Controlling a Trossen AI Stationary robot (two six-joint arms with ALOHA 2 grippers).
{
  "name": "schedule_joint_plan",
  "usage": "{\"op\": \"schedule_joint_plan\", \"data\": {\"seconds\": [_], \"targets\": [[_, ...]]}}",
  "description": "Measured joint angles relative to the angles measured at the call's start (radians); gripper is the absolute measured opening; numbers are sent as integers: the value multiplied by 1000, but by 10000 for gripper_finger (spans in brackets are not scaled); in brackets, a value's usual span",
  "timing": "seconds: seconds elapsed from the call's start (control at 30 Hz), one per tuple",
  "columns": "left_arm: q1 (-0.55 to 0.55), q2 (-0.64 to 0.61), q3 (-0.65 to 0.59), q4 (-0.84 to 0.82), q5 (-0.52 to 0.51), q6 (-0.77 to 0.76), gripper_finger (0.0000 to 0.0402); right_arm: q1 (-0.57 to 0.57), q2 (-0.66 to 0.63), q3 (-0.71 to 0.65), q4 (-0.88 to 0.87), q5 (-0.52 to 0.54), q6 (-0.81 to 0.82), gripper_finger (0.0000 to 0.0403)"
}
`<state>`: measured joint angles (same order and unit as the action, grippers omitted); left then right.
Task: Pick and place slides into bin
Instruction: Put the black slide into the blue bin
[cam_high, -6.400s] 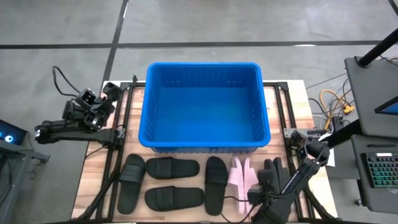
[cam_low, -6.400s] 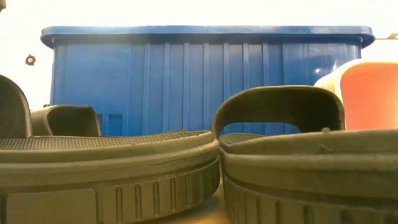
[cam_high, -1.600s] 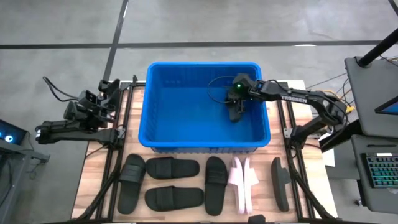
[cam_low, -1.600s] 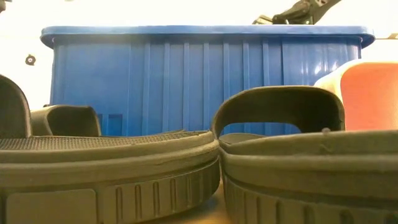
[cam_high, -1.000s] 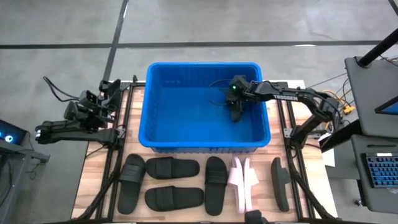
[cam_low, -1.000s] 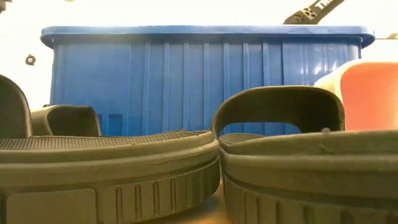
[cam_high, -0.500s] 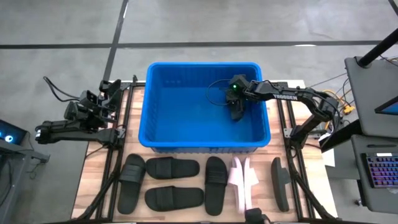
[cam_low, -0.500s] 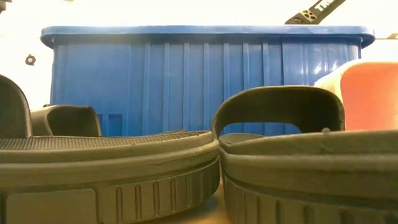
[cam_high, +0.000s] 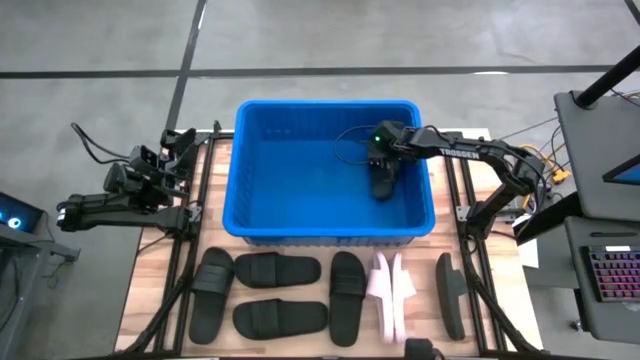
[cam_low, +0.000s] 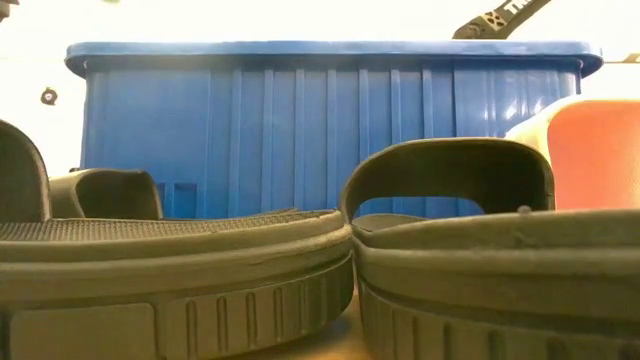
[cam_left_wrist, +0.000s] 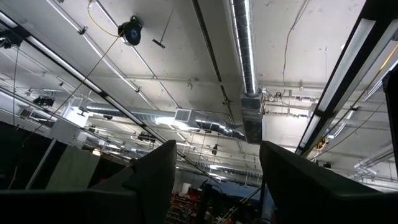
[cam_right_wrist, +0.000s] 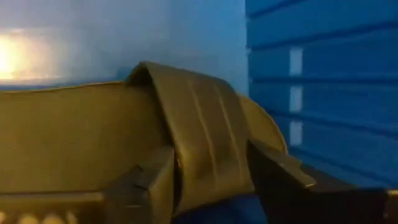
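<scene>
Slides (cam_high: 264, 271) are lying in a row on the counter (cam_high: 150, 285) in front of the bin (cam_high: 258, 236). Right end effector (cam_high: 383, 180) is reaching inside the bin, releasing one black slide (cam_right_wrist: 93, 149), half hidden. Left end effector (cam_high: 170, 150) is waiting beside the bin, fingers apart.

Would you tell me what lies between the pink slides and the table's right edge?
In the high view, one black slide lies between the pink slides and the table edge.

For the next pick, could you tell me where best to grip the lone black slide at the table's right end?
Probably by its edges: the lone black slide appears to stand on its side, so an open end effector from straight above could pinch the narrow sole and strap, clear of the pink slides.
</scene>
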<state>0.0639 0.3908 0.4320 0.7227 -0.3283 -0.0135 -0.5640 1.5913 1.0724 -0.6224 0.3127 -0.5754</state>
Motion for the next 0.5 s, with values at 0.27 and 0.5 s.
{"op": "schedule_joint_plan", "data": {"seconds": [0.27,0.5], "targets": [[0,1,0,-2,0,0,217,0,0,78,-140,-6,67,205],[0,1,0,-5,0,0,217,0,0,226,-201,-102,203,203]]}}
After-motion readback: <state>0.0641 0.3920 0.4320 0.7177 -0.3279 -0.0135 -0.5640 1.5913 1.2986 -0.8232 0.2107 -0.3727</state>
